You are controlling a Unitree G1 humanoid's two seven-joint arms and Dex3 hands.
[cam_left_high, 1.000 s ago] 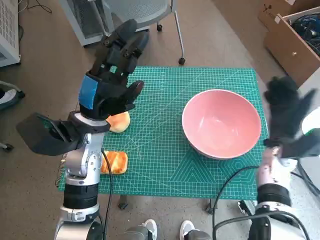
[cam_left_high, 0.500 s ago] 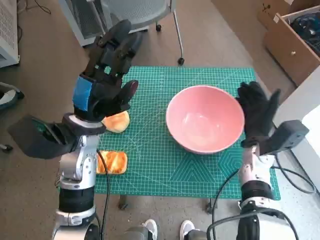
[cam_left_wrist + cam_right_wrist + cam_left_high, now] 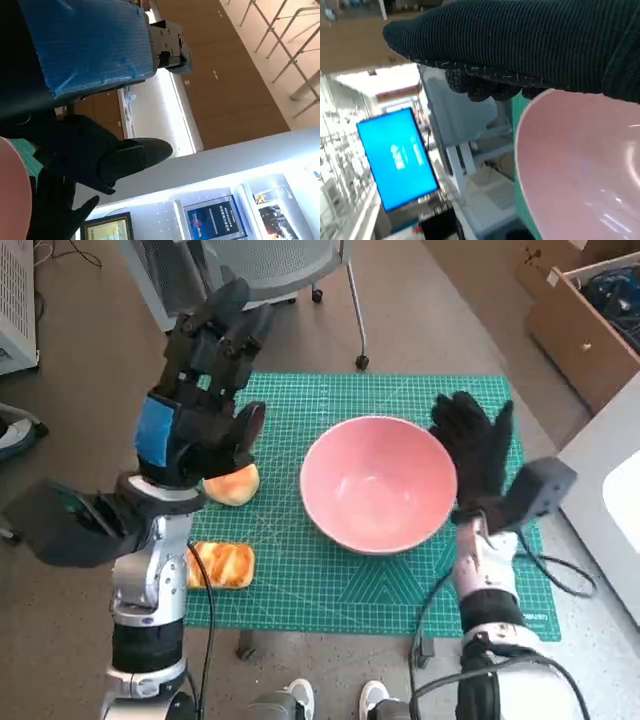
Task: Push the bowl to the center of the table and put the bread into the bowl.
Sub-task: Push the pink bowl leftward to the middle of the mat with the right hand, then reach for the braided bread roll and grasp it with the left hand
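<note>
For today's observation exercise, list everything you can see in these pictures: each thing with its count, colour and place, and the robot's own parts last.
Bowl: one, pink, on the mat, right of middle.
Bread: two pieces, golden; one at the mat's front left edge, one further back, partly behind the left hand.
Mat: one, green with a grid, covering the table.
Chair: one, grey, behind the table.
Cardboard box: one, brown, on the floor at far right.
Screen: one, bright blue, in the right wrist view's background.
Left hand: black with blue tape, raised above the mat's left side, holding nothing.
Right hand: black glove, fingers spread, against the bowl's right side.
</note>
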